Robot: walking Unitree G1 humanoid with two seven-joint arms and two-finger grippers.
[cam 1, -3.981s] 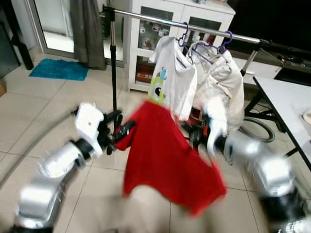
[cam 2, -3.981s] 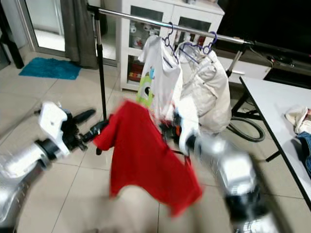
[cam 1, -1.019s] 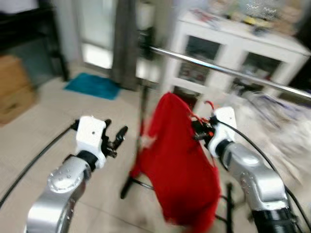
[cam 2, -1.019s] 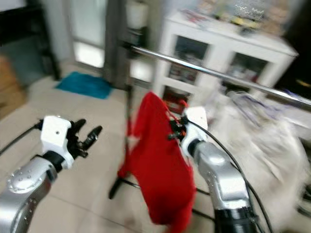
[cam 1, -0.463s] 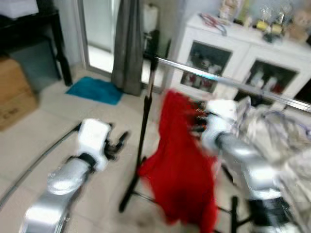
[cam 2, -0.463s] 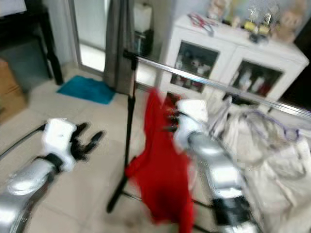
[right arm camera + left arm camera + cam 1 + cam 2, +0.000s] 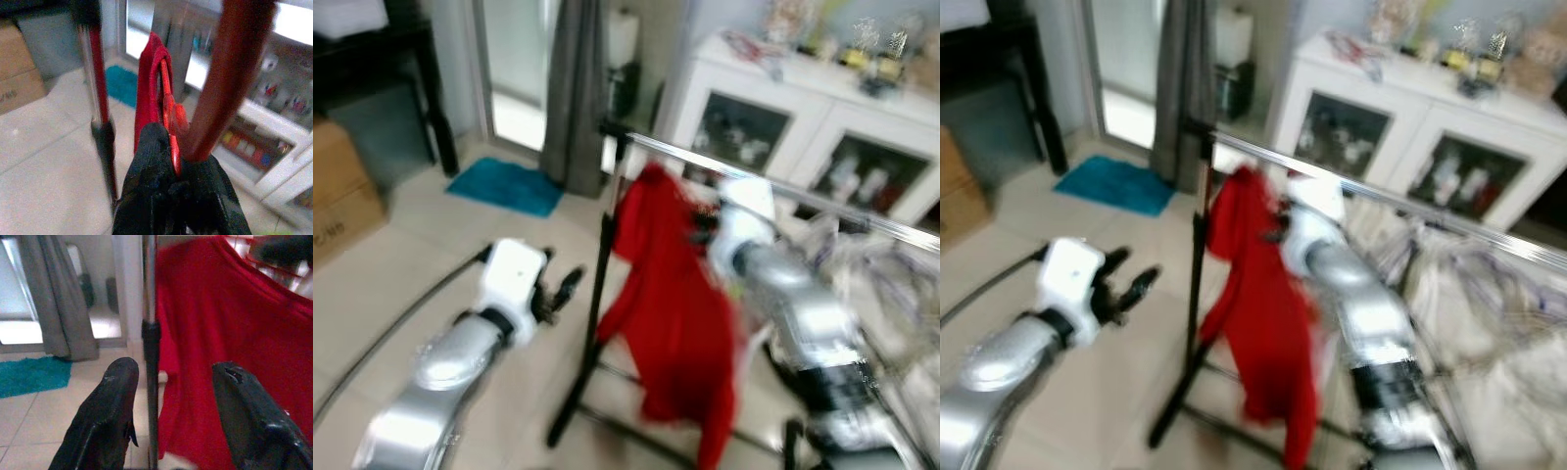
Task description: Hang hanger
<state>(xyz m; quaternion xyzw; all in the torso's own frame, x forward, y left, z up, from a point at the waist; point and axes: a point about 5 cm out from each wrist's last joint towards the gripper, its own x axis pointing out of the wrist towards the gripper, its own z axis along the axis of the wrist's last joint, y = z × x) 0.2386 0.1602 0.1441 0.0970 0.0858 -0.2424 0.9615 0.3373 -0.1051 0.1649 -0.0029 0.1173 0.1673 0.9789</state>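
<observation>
The right gripper point(image 7: 173, 183) is clamped on the red hanger point(image 7: 230, 73), whose hook curves up out of the pinched fingers point(image 7: 151, 161) in the right wrist view. The hanger carries a red shirt point(image 7: 680, 313), which hangs directly against the rail point(image 7: 803, 191), at the rail's left end beside the rack's black upright post point(image 7: 597, 284). The head views are blurred, and whether the hook sits over the rail or only against it cannot be determined. The right arm point(image 7: 783, 294) reaches up to the rail from below and to the right of the shirt. The left gripper point(image 7: 173, 396) is released, its two fingers point(image 7: 105, 416) spread apart with the post ahead of them, not touching it; the shirt lies just beyond the post. In the head views the left gripper point(image 7: 558, 289) sits low, left of the post and near it. Pale garments point(image 7: 1489, 323) hang further right along the rail. Behind the rail stands a white cabinet point(image 7: 822, 127) with glass doors. Left of the post, on the tiled floor point(image 7: 391, 284), lies a teal mat point(image 7: 504, 186), with a grey curtain point(image 7: 573, 88) above it and a cardboard box point(image 7: 342, 196) at the far left.
</observation>
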